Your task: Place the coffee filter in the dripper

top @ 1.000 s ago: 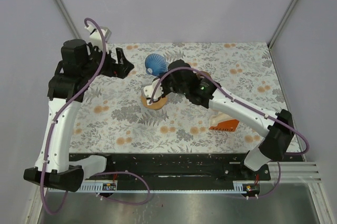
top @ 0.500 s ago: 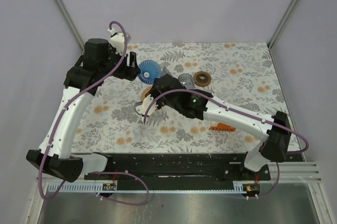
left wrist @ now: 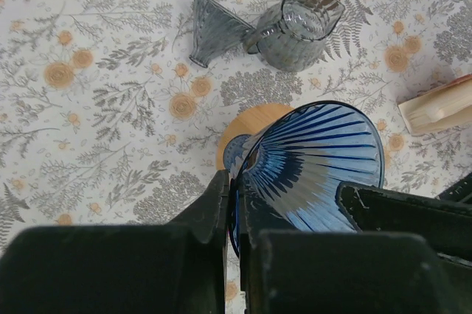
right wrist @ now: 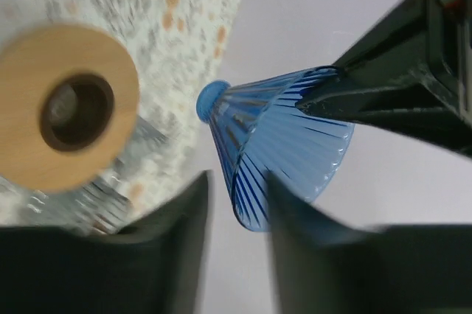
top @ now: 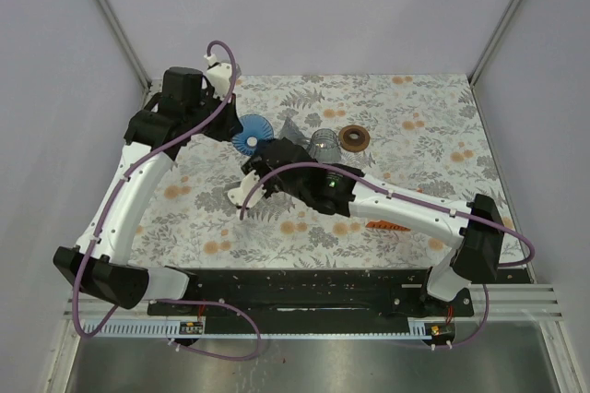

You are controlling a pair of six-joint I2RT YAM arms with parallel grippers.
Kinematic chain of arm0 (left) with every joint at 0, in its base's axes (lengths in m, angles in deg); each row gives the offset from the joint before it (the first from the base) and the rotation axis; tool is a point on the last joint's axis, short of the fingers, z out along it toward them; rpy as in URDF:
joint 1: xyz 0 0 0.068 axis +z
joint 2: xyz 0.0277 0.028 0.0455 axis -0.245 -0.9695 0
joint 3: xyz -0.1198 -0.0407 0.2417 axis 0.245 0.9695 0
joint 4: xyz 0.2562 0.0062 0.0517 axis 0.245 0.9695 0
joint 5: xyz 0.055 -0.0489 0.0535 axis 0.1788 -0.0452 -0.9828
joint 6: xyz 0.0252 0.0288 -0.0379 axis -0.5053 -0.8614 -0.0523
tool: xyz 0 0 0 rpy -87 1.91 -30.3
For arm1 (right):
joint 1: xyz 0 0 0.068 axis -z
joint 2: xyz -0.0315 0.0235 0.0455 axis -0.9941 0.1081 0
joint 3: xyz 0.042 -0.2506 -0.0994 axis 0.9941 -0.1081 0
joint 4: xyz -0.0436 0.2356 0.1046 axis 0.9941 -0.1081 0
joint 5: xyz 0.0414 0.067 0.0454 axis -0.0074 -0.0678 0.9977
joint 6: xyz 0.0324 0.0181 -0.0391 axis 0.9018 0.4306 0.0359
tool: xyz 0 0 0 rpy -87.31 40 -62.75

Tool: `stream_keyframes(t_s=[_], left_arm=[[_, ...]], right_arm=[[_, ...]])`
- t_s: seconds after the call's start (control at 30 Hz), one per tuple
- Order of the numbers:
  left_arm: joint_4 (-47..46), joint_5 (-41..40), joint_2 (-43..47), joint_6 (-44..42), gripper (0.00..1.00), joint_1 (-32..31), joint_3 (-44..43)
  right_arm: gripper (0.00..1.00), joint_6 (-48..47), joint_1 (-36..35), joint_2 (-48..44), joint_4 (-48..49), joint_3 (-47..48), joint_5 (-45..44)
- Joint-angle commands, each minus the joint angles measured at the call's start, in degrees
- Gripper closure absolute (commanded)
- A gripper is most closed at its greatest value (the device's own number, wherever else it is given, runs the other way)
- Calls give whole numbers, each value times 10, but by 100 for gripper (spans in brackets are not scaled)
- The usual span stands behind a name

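Note:
The blue ribbed dripper (top: 247,137) hangs tilted above the table, its narrow end pointing away from the left arm. My left gripper (left wrist: 234,211) is shut on its rim (left wrist: 243,181) and appears in the top view (top: 224,125). My right gripper (right wrist: 236,203) is open, with one finger on each side of the dripper's (right wrist: 273,144) rim and a gap showing. Its black fingers (top: 256,160) sit just below the dripper. A beige stack with an orange edge (left wrist: 439,107), possibly the coffee filter, lies at the right, mostly under the right arm (top: 387,225).
A ribbed glass pitcher (left wrist: 299,26) and a grey cone (left wrist: 214,26) lie on the floral cloth behind the dripper. A wooden disc (left wrist: 247,126) lies under it, and a dark brown ring (top: 353,138) lies further right. Purple walls close in the table.
The left arm swung in to the dripper and its jaws closed on the rim. The right gripper, shut before, has opened around the dripper. The right arm and the dripper shifted left and nearer.

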Motion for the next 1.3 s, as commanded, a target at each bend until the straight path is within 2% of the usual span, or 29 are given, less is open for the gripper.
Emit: stream_keyframes(t_s=[0.0,0.07,0.13,0.17,0.27,0.43,0.53,0.6,0.77,0.87,0.97,1.13,1.27], left_arm=[[6,46,-3,22,100,5,-9],[5,67,-8,41,100,19,-4],[5,105,-13,64,100,43,2],[5,128,-18,84,100,63,10],[-2,132,-15,106,100,67,25],[-9,142,3,130,100,66,54],[-8,140,11,137,100,63,67],[-9,142,14,144,100,61,71],[-22,162,18,158,100,58,85],[-25,167,14,163,100,58,87],[-26,178,9,165,100,58,89],[-32,180,-1,168,100,58,95],[-47,180,-6,176,100,51,117]], right_arm=[[35,157,1,-31,99,5,39],[14,260,1,-50,90,25,55],[5,359,2,-59,46,69,80],[1,455,8,-62,13,102,111],[3,600,31,-46,-53,179,143],[7,853,141,0,-144,267,226],[8,898,157,24,-170,279,194],[9,915,158,48,-193,295,226],[19,945,163,88,-233,312,233],[30,940,168,105,-247,304,209],[45,946,179,114,-249,292,228],[80,959,190,123,-243,281,256],[98,961,191,130,-248,270,240]])
